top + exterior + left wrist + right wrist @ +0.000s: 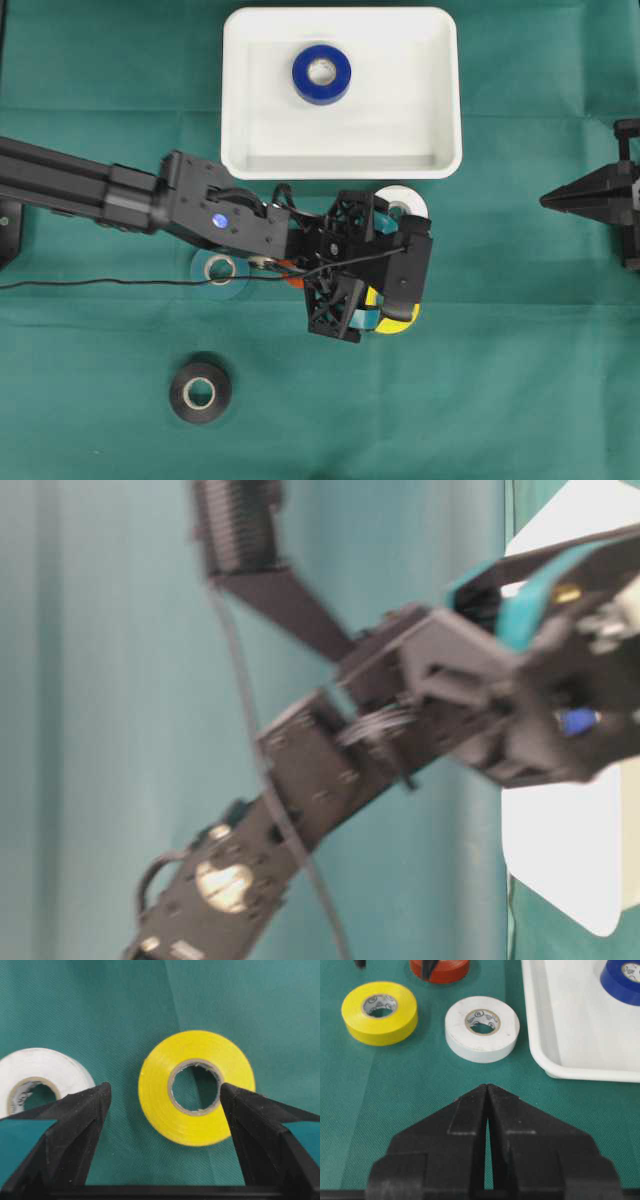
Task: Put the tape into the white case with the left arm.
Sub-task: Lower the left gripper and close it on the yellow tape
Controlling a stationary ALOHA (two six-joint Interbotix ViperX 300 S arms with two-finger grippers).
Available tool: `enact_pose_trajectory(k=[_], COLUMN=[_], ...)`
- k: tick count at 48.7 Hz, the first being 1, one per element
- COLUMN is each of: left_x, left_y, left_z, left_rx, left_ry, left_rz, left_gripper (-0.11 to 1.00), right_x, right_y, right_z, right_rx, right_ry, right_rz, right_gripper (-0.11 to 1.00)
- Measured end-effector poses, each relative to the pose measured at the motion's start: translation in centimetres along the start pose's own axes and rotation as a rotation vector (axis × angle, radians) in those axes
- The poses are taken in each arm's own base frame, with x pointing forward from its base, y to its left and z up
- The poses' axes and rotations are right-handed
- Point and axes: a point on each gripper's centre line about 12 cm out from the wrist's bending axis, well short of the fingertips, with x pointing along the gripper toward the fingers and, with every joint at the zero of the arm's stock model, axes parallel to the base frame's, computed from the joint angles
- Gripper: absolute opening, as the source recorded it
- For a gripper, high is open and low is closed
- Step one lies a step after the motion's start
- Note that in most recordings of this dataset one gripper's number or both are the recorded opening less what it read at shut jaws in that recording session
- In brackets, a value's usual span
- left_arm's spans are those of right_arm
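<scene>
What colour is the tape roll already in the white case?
Blue tape roll in the white case, clearest overhead.

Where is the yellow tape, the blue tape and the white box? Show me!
yellow tape [165, 1112], left wrist view, on its flat yellow ring face.
blue tape [321, 74], overhead view, on the roll's blue top.
white case [441, 90], overhead view, on its bare right side.

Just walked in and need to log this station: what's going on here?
The left arm's pincer hangs open over the yellow tape roll, its fingers either side of it, nothing gripped yet. One blue roll already lies in the white case. A white roll, an orange-red roll, a black roll and a pale clear-looking roll lie on the green cloth. The right pincer is shut and parked off to the side.
</scene>
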Motion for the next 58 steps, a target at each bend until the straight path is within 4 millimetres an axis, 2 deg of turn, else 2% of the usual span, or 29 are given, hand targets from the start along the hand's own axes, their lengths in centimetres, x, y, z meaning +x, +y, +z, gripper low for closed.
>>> enact_pose_trajectory(k=[19,58], left_x=[2.9,4.3], left_y=[0.4,0.9], left_z=[-1.3,-2.3], left_rx=[0.003,-0.003], left_ry=[0.043,0.061], left_rz=[0.002,0.008], left_gripper=[0.88,0.87], right_x=[0.0,0.0], right_y=[0.0,0.0], right_z=[0.0,0.0], right_rx=[0.000,0.000], right_ry=[0.000,0.003], right_rz=[0.000,0.000], right_gripper=[-0.09,-0.09])
